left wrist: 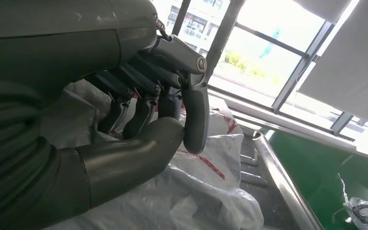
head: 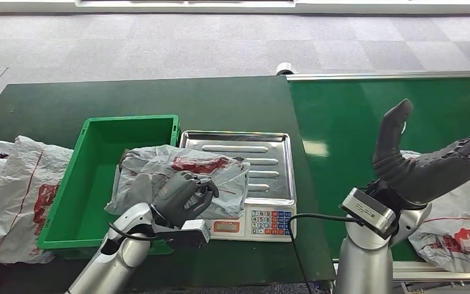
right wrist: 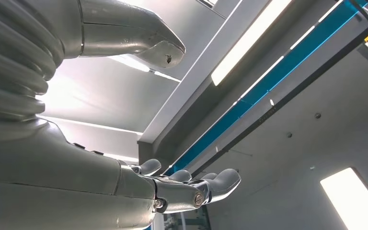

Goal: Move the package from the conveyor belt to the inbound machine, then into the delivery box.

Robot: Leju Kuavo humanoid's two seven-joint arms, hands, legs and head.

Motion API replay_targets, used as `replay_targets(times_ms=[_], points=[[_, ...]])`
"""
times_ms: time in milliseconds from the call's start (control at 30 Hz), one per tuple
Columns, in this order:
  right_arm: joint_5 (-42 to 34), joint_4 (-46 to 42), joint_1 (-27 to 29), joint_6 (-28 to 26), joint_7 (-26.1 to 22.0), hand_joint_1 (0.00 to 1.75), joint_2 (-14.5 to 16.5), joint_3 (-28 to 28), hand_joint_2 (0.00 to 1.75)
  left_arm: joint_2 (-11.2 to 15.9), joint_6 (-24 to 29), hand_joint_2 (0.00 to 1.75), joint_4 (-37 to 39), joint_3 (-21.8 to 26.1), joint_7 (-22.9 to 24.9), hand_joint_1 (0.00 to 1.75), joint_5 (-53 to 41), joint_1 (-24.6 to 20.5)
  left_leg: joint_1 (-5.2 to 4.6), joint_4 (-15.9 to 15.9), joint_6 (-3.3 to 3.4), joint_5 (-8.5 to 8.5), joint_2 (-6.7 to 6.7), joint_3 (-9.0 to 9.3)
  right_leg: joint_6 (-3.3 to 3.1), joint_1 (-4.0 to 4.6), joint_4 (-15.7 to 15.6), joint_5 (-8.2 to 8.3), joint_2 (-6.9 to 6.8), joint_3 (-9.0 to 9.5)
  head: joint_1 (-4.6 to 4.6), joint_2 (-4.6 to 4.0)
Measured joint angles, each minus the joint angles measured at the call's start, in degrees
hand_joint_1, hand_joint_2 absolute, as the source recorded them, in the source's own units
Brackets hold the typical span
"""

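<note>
- Your left hand [head: 183,195] gripped the package [head: 183,171], its fingers [left wrist: 195,115] curled into the white plastic.
- The package lay partly on the steel tray of the inbound machine [head: 263,162] and partly over the rim of the green delivery box [head: 98,177], both on the dark green desk [head: 159,98].
- Your right hand [head: 428,162] was raised above the conveyor belt [head: 355,122], fingers spread, holding nothing.
- Another bag [head: 459,233] lay on the belt beside it.
</note>
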Motion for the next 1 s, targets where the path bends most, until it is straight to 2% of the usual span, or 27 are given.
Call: replay_targets(times_ms=[500, 567, 600, 667, 733, 800, 867, 1000], points=[[-0.4, 0.4, 0.0, 0.0, 0.0, 0.00, 0.0, 0.0, 1.75, 0.3, 2.5, 1.75, -0.7, 0.7, 2.2, 1.75, -2.4, 1.0, 0.00, 0.0, 0.00, 0.00, 0.00, 0.00, 0.00, 0.00, 0.0, 0.00, 0.00, 0.00, 0.00, 0.00], [-0.4, 0.4, 0.1, 0.0, 0.0, 0.00, 0.0, 0.0, 1.75, 0.2, 5.2, 1.75, -0.8, 0.9, 3.1, 1.75, -3.8, 1.1, 0.00, 0.0, 0.00, 0.00, 0.00, 0.00, 0.00, 0.00, 0.0, 0.00, 0.00, -0.02, 0.00, 0.00], [-0.3, 0.5, 0.1, 0.0, 0.0, 0.00, 0.0, 0.0, 1.75, 0.2, 8.1, 1.75, -0.9, 1.2, 4.5, 1.75, -5.7, 1.2, 0.00, 0.0, 0.00, 0.00, 0.00, 0.00, 0.00, 0.00, 0.0, 0.00, 0.00, -0.03, 0.00, 0.00], [0.0, 0.5, 0.2, 0.0, 0.1, 0.00, 0.0, -0.2, 1.75, -0.2, 17.6, 1.75, -1.0, 2.1, 11.2, 1.75, -14.2, 1.1, 0.00, 0.0, 0.00, 0.00, 0.01, 0.00, 0.00, 0.00, 0.0, 0.00, 0.01, -0.04, 0.01, 0.00], [0.5, 0.5, 0.3, -0.1, 0.6, 0.00, 0.0, -0.4, 1.75, -0.6, 27.2, 1.75, -0.9, 3.3, 24.0, 1.75, -29.0, 0.6, 0.00, 0.0, 0.00, 0.00, 0.01, 0.01, 0.00, 0.00, 0.0, 0.00, 0.01, -0.04, 0.01, 0.00], [0.9, 0.5, 0.4, -0.1, 1.1, 0.00, 0.0, -0.5, 1.75, -0.7, 32.5, 1.75, -0.5, 4.2, 36.4, 1.75, -41.5, -0.2, 0.00, 0.0, 0.00, 0.01, 0.01, 0.02, 0.00, 0.00, 0.0, 0.00, 0.01, -0.03, 0.00, 0.00], [1.1, 0.4, 0.4, -0.1, 1.2, 0.00, 0.0, -0.6, 1.75, -0.8, 33.8, 1.75, -0.2, 4.8, 40.7, 1.75, -44.9, -0.7, 0.00, 0.0, 0.00, 0.01, 0.01, 0.03, 0.00, 0.00, 0.0, 0.00, 0.01, -0.01, 0.01, 0.00], [1.4, 0.4, 0.4, -0.1, 1.5, 0.00, 0.0, -0.7, 1.75, -0.8, 34.0, 1.75, 0.4, 5.4, 41.3, 1.75, -44.7, -1.0, 0.00, 0.0, 0.00, 0.00, 0.02, 0.03, 0.00, 0.00, 0.0, 0.00, 0.05, -0.03, 0.01, 0.00]])
